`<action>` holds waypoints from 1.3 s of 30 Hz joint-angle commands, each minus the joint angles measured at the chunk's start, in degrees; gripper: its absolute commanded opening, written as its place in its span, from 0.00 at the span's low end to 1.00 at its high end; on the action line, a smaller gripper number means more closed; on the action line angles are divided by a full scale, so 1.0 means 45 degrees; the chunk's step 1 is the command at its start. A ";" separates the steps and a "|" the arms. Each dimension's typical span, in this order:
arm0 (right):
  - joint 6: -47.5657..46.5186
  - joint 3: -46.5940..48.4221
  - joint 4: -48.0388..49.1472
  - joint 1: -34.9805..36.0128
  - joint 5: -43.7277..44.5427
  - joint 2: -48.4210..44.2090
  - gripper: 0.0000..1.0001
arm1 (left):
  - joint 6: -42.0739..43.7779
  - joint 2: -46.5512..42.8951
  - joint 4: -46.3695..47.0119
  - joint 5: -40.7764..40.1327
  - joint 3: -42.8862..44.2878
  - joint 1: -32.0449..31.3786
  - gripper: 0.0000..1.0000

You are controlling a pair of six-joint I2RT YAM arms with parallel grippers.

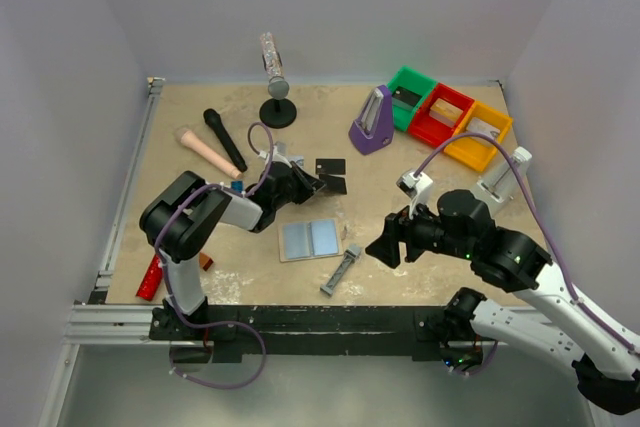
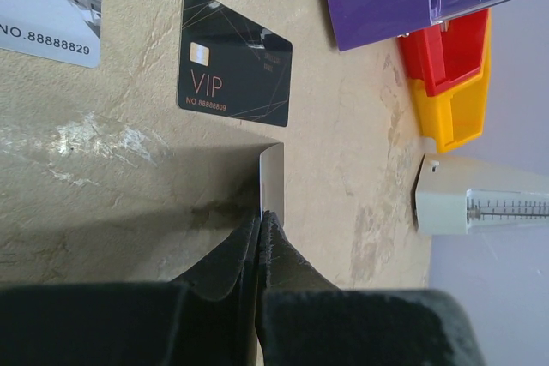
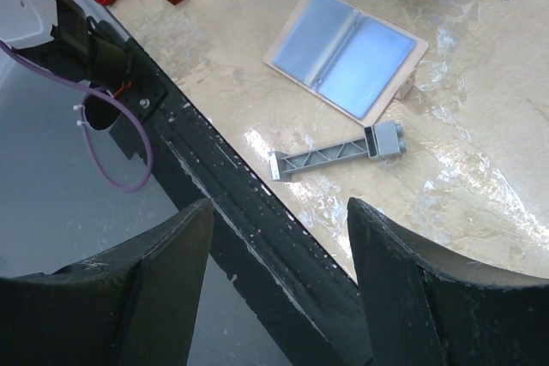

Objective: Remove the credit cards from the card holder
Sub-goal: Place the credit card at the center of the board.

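Note:
The card holder (image 1: 310, 239) lies open on the table, pale blue inside, and its pockets look empty in the right wrist view (image 3: 347, 53). My left gripper (image 1: 318, 185) is shut on a credit card (image 2: 273, 179), seen edge-on just above the table; it looks black from above (image 1: 336, 185). A black VIP card (image 2: 233, 56) lies flat just beyond it (image 1: 330, 165). A silver card (image 2: 51, 6) lies at the left of the left wrist view. My right gripper (image 1: 388, 245) is open and empty (image 3: 279, 246), high over the table top, right of the holder.
A narrow grey bar (image 1: 342, 269) lies in front of the holder. A purple metronome (image 1: 372, 122), coloured bins (image 1: 440, 112) and a white block (image 1: 500, 182) stand at the back right. A microphone (image 1: 225, 139), pink tube (image 1: 205, 150) and black stand (image 1: 278, 107) are back left.

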 commanded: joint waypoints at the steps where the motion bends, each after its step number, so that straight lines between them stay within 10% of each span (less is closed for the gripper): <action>1: -0.0390 0.0190 0.0252 -0.0015 0.0264 -0.0084 0.68 | -0.0114 0.0148 0.0164 -0.0205 0.0348 0.0041 0.00; 39: -0.0235 0.0152 0.0562 -0.0015 0.0811 0.1693 0.74 | 0.2404 -0.5062 -0.3310 0.0403 -0.0937 0.0628 0.51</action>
